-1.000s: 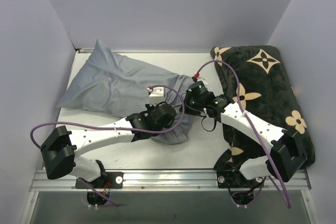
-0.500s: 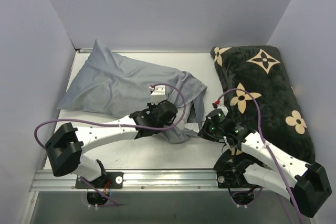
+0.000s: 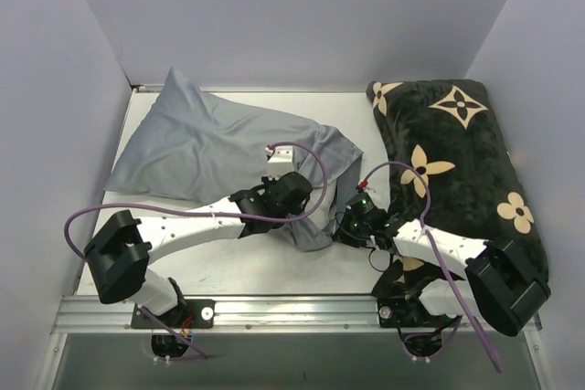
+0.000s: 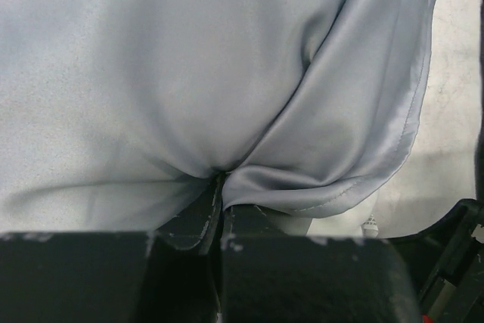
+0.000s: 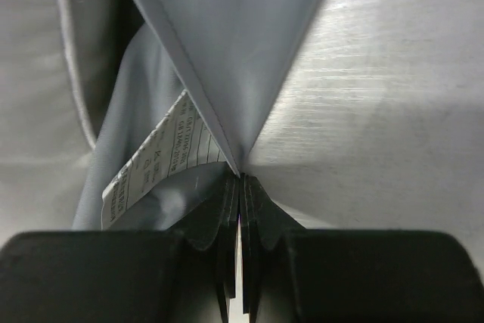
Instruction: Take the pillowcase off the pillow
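My left gripper (image 4: 221,200) and right gripper (image 5: 240,191) are both clamped on the open end of the grey pillowcase (image 3: 206,148), centre frame. The pillow, partly hidden, probably fills the bulge upper left. Stripping step: next, draw the mouth away steadily.

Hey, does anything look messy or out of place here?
The grey pillowcase is rumpled; its open end is bunched into a twisted flap, pinched by the left fingers and the right fingers, with a care label showing. The black cushion lies flat on the right.
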You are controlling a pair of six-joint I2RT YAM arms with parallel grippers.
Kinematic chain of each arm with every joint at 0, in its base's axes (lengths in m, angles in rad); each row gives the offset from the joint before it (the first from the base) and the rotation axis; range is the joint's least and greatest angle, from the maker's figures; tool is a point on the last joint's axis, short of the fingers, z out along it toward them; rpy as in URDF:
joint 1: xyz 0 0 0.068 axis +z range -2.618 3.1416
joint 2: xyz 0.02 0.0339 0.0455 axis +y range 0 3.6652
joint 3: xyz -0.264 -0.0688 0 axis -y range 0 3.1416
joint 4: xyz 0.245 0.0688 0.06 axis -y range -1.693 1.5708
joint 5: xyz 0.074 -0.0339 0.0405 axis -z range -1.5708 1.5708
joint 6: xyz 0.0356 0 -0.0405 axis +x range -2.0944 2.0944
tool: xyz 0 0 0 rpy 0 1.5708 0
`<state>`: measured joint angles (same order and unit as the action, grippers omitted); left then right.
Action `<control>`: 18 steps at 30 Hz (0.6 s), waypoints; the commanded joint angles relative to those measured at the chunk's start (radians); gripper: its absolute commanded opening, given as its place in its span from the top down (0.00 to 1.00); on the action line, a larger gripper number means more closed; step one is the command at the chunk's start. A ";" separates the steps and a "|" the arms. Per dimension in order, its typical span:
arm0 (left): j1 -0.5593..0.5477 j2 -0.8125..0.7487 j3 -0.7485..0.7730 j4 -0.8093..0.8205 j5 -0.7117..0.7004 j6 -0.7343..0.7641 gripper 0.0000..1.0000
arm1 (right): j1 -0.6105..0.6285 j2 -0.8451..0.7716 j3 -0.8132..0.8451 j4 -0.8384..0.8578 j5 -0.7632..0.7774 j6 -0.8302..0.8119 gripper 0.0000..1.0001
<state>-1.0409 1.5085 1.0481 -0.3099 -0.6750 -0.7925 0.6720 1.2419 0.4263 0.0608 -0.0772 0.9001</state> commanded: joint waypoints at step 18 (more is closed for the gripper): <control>-0.011 -0.033 -0.017 0.038 0.092 0.029 1.00 | 0.017 -0.466 0.144 -0.354 0.074 -0.138 0.55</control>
<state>-1.0458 1.5051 1.0382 -0.2947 -0.6201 -0.7734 0.6823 0.8124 0.5068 -0.2573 -0.0502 0.8032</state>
